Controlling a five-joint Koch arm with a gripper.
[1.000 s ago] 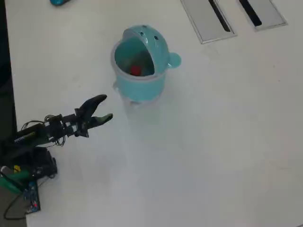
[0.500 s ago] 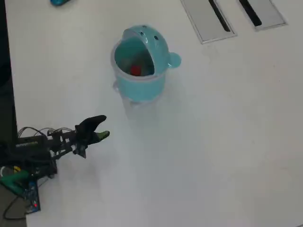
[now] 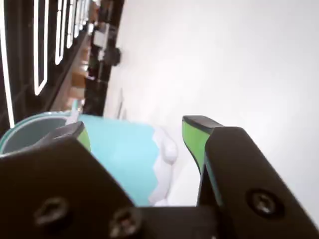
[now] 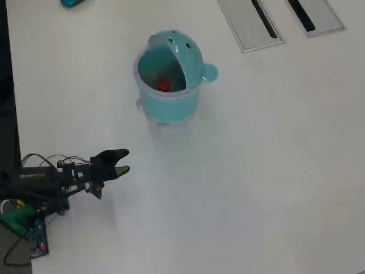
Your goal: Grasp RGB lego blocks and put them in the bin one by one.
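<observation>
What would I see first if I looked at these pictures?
The teal bin would catch your eye first, standing alone near the top middle of the white table in the overhead view, with a red block showing inside it. Next comes the black arm at the lower left, its green-tipped pincer holding nothing.
</observation>
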